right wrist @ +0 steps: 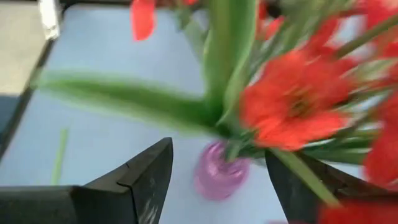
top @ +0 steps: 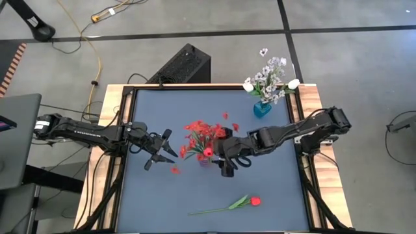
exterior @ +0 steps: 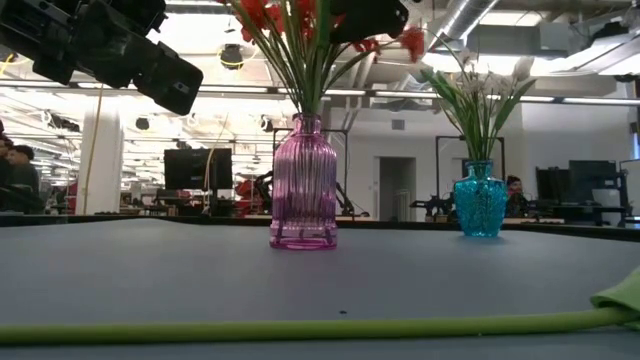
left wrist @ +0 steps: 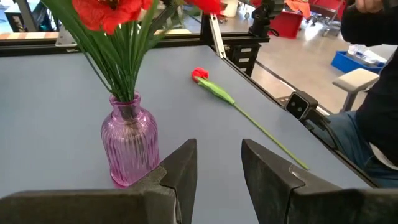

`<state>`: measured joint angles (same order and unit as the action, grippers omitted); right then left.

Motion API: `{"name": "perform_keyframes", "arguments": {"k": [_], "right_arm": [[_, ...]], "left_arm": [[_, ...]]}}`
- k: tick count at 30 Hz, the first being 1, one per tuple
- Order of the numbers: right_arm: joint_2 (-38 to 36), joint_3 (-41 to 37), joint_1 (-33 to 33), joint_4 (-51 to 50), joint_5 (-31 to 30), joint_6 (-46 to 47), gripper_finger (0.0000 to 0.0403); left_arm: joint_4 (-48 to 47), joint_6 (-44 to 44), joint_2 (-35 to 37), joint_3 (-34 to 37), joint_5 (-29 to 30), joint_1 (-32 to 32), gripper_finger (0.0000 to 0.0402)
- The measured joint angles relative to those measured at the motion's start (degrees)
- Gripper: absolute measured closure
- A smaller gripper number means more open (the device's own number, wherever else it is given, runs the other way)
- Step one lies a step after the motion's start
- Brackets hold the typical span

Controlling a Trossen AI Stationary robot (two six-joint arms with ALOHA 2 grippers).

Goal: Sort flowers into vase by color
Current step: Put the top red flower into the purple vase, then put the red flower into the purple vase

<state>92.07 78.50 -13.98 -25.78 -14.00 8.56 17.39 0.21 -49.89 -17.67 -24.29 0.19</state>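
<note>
A pink ribbed glass vase [top: 205, 160] [exterior: 303, 185] stands mid-table and holds several red flowers [top: 203, 135] by their stems. A blue vase [top: 262, 108] [exterior: 480, 200] at the far right holds white flowers [top: 270, 77]. One red tulip stem [top: 227, 205] [left wrist: 233, 102] lies flat near the table's near edge, its bud [top: 255, 201] to the right. My right gripper [top: 225, 164] [right wrist: 217, 152] hovers open just right of and above the pink vase, among the red blooms and leaves. My left gripper [top: 168, 148] [left wrist: 217, 168] waits open to the left of the pink vase.
A red bloom or two [top: 175, 170] hang over the blue mat beside the pink vase. The table has a raised black frame [top: 110, 162]. A black box [top: 182, 65] sits on the floor beyond the far edge. A person [left wrist: 373, 74] sits by the table's near side.
</note>
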Motion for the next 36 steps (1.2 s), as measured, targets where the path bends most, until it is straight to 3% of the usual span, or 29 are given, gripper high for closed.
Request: {"name": "perform_keyframes", "arguments": {"k": [8,16,21,30,36], "right_arm": [[-0.42,3.0,-1.05,-10.18,10.12,4.18,0.0121],[-0.4,3.91,-7.98,-16.86,11.31,16.61,0.0121],[2.59,3.93,-12.95,-14.24,9.84,20.32,0.0121],[15.86,4.16,-18.89,-1.68,9.19,22.35,0.0121],[23.12,7.62,-20.71,-1.5,9.6,25.52,0.0121]], "left_arm": [[0.0,-0.04,0.0,0.0,0.0,0.0,0.0288],[0.01,0.85,0.01,0.0,0.02,0.0,0.0288],[0.04,0.7,0.02,0.0,0.0,0.02,0.0288],[0.04,-0.24,0.02,-0.02,0.0,-1.86,0.0288],[-0.63,-1.02,0.02,-0.02,-0.01,-3.92,0.0288]]}}
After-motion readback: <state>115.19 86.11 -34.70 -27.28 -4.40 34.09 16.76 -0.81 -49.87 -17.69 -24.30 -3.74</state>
